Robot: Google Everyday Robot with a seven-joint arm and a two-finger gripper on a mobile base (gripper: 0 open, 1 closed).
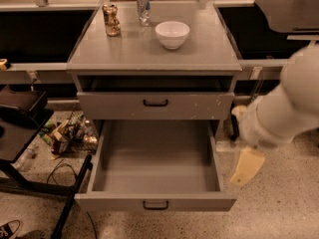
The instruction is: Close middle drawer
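The middle drawer (155, 163) is at 6 o'clock in the picture, low down in the grey table (149, 56). It is pulled far out, so you can look down into its deep grey tray. Its low front has a small black handle (155, 204) in the middle.

At 12 o'clock from it is a taller drawer (199, 106). That one is mostly pushed in and has little white chips on its right side.

The tool (246, 167) is at 3 o'clock from the middle drawer, just beside its front right corner and low over the floor (279, 213). There is a small gap between them. The tool is pale yellow and hangs from a fat white arm (286, 106) that comes in from 3 o'clock. The tool is spread.

On top of the table sits a white bowl (172, 34). A silver can (143, 6) stands at 10 o'clock from the bowl, and a brown can (111, 20) stands at 9 o'clock from it.
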